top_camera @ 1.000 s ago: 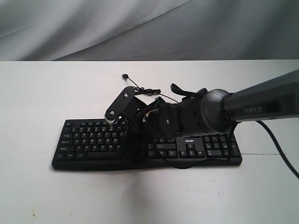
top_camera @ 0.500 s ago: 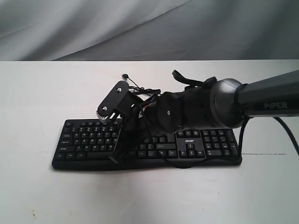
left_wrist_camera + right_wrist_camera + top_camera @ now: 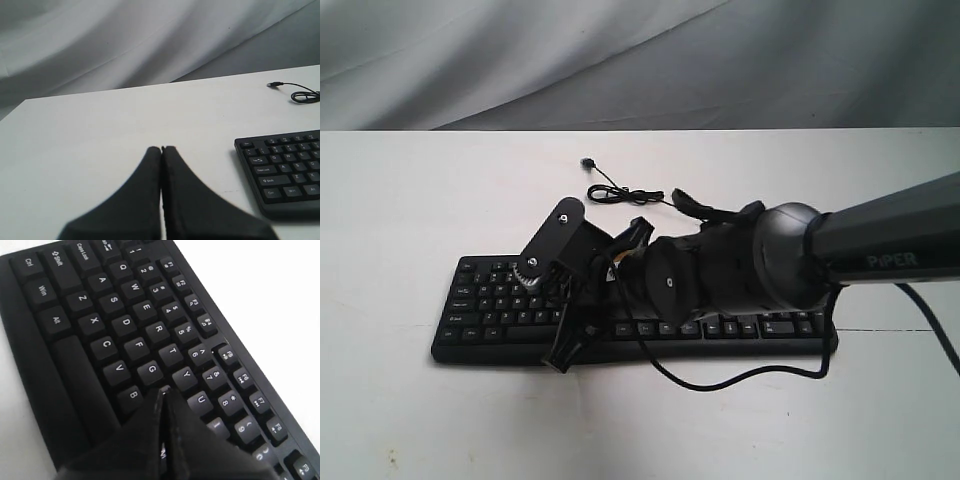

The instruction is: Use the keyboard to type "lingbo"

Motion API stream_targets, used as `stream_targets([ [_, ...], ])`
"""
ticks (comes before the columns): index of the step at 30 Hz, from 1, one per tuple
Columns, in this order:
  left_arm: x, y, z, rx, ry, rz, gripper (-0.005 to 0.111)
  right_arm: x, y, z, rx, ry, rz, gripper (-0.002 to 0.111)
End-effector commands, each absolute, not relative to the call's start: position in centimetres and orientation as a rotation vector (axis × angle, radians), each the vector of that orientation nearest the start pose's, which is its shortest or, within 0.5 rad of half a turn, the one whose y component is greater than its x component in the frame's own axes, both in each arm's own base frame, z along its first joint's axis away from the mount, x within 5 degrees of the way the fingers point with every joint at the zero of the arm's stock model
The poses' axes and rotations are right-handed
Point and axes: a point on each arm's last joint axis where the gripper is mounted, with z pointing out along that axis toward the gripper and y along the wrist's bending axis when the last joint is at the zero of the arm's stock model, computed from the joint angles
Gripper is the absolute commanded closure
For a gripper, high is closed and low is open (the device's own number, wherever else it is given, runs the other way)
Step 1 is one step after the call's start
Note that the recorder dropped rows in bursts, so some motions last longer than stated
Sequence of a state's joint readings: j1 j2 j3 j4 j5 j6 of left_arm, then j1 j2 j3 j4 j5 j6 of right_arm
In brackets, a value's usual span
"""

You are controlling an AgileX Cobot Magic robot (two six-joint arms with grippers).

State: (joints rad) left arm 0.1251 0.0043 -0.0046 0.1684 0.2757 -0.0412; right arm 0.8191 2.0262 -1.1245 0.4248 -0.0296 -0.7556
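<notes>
Keyboard: I see the keyboard [image 3: 490, 300] lying flat on the white table [image 3: 400, 220], its long side running across the exterior view. My right arm [image 3: 880, 235] covers much of its right half.
Cable: a thin black cable [image 3: 620, 193] loops on the table behind the keyboard, and its plug [image 3: 586, 163] lies loose.
Right side: my right gripper [image 3: 560, 356] reaches in from the right and points down at the left half of the keyboard, over its middle letter rows.
Right jaws: pressed together, with nothing between them.
Right wrist view: the closed gripper [image 3: 163, 391] sits among the letter keys, with G, Y, U and B around it. The key beneath is hidden, and I cannot tell whether it is touched.
Left side: my left gripper [image 3: 161, 149] shows only in its wrist view, over bare table, apart from the keyboard's [image 3: 285, 170] Ctrl-and-Shift end.
Left jaws: together, empty.
Backdrop: grey cloth [image 3: 520, 60].
</notes>
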Motion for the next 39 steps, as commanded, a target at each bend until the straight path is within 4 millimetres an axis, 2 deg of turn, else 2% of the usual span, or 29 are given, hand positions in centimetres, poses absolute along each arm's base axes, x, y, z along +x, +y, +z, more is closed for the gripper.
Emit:
stream_targets([
  [1,5.4,1.0,18.9,-0.034,1.750,0.208,0.107,28.1,30.1,11.8,-1.260,1.998,0.216,0.108],
  [16,5.4,1.0,18.9,-0.034,1.750,0.208,0.107,28.1,30.2,11.7,-1.256,1.997,0.216,0.108],
  [23,5.4,1.0,18.9,-0.034,1.750,0.208,0.107,28.1,30.2,10.6,-1.274,2.024,0.211,0.108],
  [39,5.4,1.0,18.9,-0.034,1.750,0.208,0.107,28.0,30.2,10.4,-1.280,2.033,0.211,0.108],
])
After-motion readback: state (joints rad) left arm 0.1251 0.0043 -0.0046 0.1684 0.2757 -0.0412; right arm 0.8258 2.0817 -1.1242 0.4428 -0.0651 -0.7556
